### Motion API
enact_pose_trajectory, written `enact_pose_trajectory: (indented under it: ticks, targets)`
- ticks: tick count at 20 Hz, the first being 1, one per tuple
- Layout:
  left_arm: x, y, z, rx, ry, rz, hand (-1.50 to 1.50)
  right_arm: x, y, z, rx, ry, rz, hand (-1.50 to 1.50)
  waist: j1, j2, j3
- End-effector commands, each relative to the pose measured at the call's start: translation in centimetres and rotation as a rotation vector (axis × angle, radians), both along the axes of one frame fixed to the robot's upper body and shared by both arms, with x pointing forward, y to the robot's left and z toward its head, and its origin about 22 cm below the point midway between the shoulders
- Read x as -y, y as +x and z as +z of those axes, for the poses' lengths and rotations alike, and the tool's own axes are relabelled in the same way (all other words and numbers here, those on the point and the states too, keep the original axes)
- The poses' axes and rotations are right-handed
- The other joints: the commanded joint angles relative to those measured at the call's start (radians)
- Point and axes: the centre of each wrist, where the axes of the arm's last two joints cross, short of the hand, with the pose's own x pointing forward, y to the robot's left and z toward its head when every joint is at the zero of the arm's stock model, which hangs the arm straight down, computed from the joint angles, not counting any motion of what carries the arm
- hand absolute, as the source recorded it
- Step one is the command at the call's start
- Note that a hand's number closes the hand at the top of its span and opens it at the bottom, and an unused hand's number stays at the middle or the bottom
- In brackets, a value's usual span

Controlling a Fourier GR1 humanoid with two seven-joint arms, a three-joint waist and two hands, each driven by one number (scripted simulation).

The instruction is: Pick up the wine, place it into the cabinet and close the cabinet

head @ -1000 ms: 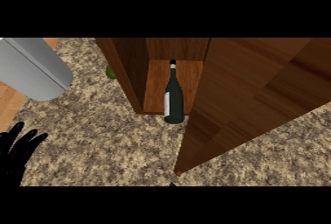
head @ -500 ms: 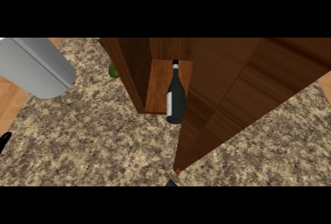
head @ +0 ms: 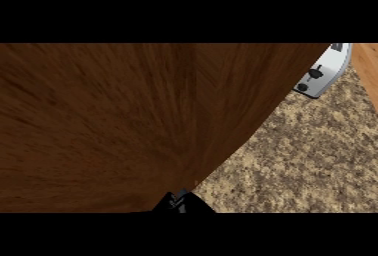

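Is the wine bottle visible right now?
No, the brown wooden cabinet door fills most of the view, and no bottle shows beside it.

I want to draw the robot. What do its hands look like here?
Only a little shows: a small black pointed shape at the bottom edge, below the big brown wooden cabinet. It is probably part of a hand, though which one is unclear. No grey forearms show.

cabinet (head: 111, 125): dark grained wood (slight sheen) | counter (head: 310, 160): speckled stone, matt | appliance (head: 325, 70): grey metal
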Motion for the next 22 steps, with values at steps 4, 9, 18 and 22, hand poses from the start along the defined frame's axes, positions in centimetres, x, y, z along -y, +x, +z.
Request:
enact_pose_trajectory:
  ticks: [4,9,18,22]
  targets:
    - [-3.2,-0.9,0.2,0.014,0.000,0.003,-1.50,-4.8,7.0,3.6,0.010,0.013,-0.093,1.50,0.004,0.008,0.003]
    - [-3.5,-1.1,0.8,0.019,-0.003,0.002,-1.50,-5.2,12.1,4.4,-0.012,-0.012,-0.046,1.50,-0.009,0.009,0.005]
    - [-4.4,-0.7,1.3,0.033,-0.004,-0.019,-1.50,-6.7,16.3,4.5,-0.171,-0.240,0.305,1.50,0.019,0.017,0.004]
    - [-3.9,-0.8,0.7,0.022,0.005,-0.006,-1.50,-7.7,16.9,2.6,-0.232,-0.428,0.501,1.50,0.002,0.013,0.004]
